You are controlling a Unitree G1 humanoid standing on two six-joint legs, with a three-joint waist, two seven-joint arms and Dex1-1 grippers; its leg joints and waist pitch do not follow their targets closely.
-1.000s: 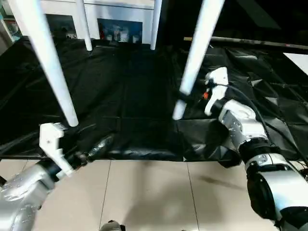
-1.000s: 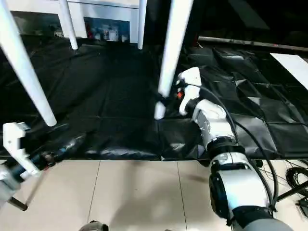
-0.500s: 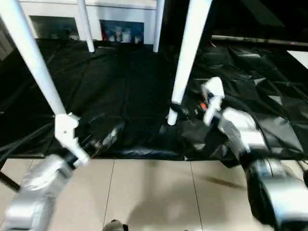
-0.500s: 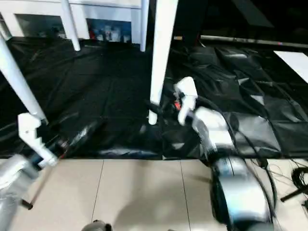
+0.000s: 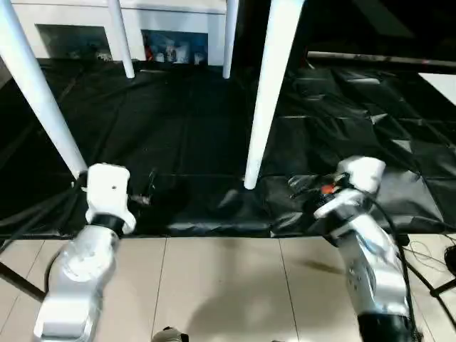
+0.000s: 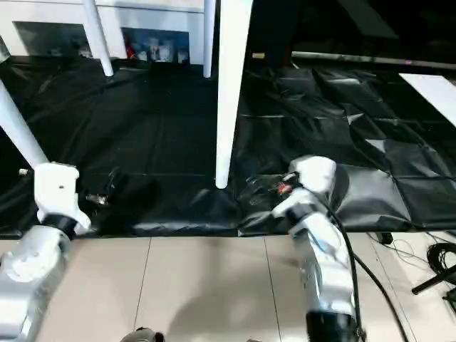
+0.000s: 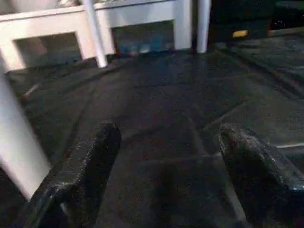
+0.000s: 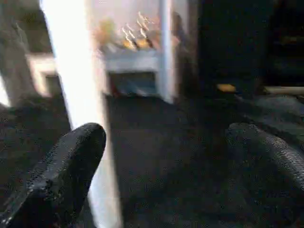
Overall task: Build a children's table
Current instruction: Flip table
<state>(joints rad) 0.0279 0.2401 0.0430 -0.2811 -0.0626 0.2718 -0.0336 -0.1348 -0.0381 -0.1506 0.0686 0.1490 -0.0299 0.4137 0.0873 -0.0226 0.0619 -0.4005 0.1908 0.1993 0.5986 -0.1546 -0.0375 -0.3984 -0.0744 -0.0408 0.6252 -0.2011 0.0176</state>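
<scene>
The children's table stands on a black sheet, its tabletop out of view above. Its white legs come down in the left eye view: near right leg (image 5: pixel 267 92), near left leg (image 5: pixel 39 92), two far legs (image 5: pixel 120 39) (image 5: pixel 229 39). My left gripper (image 5: pixel 151 189) is low over the sheet just right of the near left leg's foot, open and empty; in the left wrist view its fingers (image 7: pixel 90 161) stand wide apart. My right gripper (image 5: pixel 303 187) is open and empty, a little right of the near right leg's foot; that leg (image 8: pixel 80 104) rises beside one finger.
The crinkled black sheet (image 5: pixel 185 128) covers the work table ahead and ends above pale tiles (image 5: pixel 221 285) near me. A white glass-fronted cabinet (image 5: pixel 178 35) stands behind the far legs. Cables (image 6: pixel 434 263) lie on the tiles at the right. A white panel (image 5: pixel 442 85) shows at the right edge.
The near legs shifted a little to the left, feet on the sheet. My right gripper drew back from the near right leg's foot. My left gripper swung in beside the near left leg.
</scene>
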